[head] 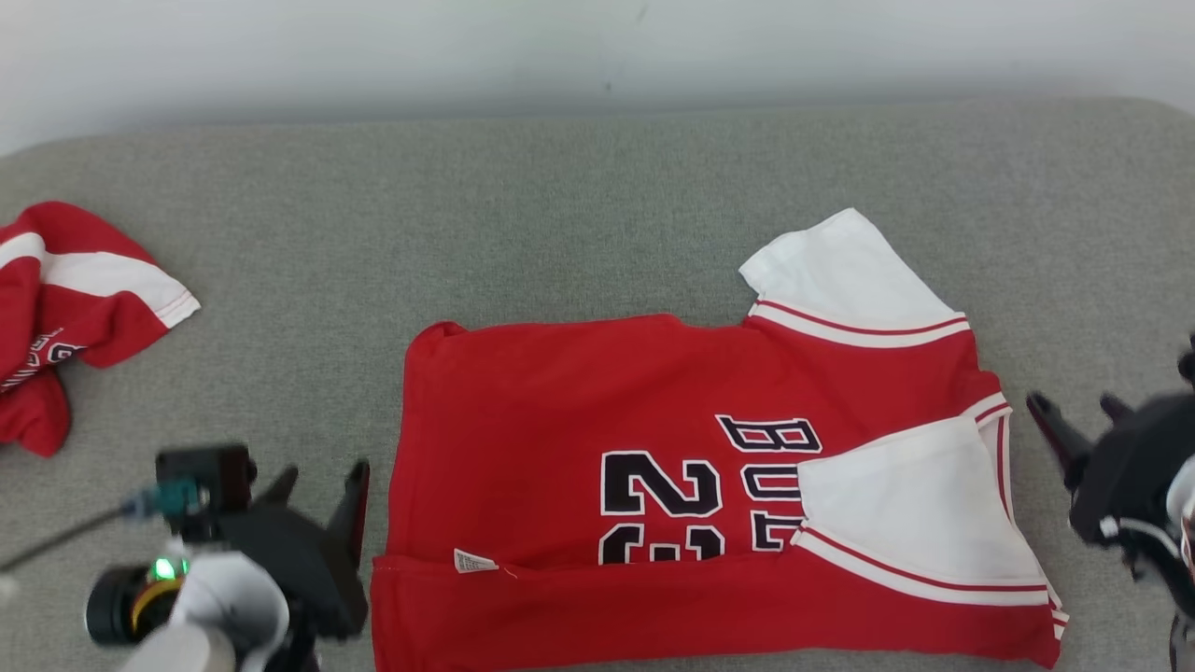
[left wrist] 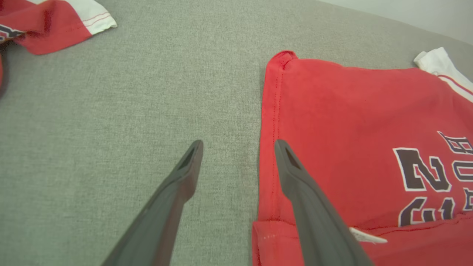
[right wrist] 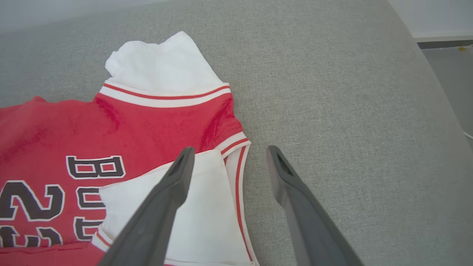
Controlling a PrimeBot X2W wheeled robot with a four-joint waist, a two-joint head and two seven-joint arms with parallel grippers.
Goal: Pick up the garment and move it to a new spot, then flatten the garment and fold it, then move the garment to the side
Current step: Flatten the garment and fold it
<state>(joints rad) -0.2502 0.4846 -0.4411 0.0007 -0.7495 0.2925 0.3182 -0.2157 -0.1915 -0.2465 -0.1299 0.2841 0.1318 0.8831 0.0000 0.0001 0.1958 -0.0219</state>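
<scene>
Head view. I see the folded-up hem (head: 653, 607) of the garment (head: 579, 420) covering the lower half of its number, and the white sleeve (head: 915, 504) covering the end of its lettering. The label (head: 474, 561) is too small to read. The second garment (head: 56, 308) is cut by the left edge. My left end effector (head: 322, 471) and right end effector (head: 1074, 403) are blurred, and the right one is cut by the right edge.
</scene>
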